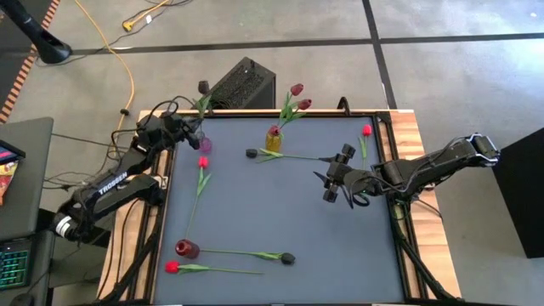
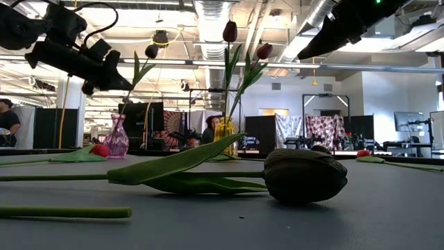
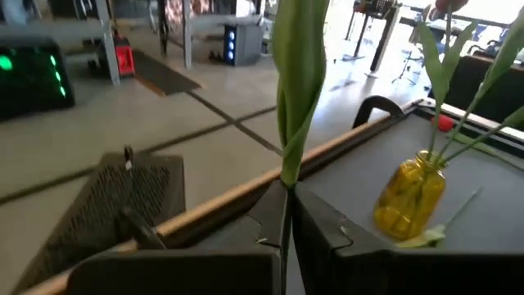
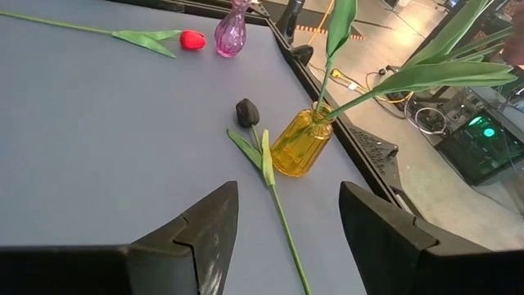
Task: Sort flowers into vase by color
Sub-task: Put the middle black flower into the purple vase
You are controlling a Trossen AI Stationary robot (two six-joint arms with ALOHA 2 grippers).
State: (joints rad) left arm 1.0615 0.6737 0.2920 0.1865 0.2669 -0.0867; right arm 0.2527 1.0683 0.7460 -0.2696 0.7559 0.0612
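Observation:
My left gripper (image 1: 195, 132) is at the mat's far left corner, just above a purple vase (image 1: 205, 145), shut on the green stem (image 3: 285, 205) of a near-black tulip (image 1: 203, 87). Whether the stem's foot is inside the vase is hidden. A yellow vase (image 1: 274, 138) holds two maroon tulips (image 1: 297, 89). A black tulip (image 1: 252, 153) lies beside it, its stem running right toward my open, empty right gripper (image 1: 336, 178). Red tulips lie at the right (image 1: 366, 130), left (image 1: 202, 161) and near left (image 1: 172, 267). Another black tulip (image 1: 287, 257) lies by a dark red vase (image 1: 186, 248).
A black box (image 1: 242, 83) sits on the floor behind the table's far edge. A wooden rim (image 1: 410, 127) frames the grey mat (image 1: 272, 212). In the low view, people and desks show in the room far behind the table.

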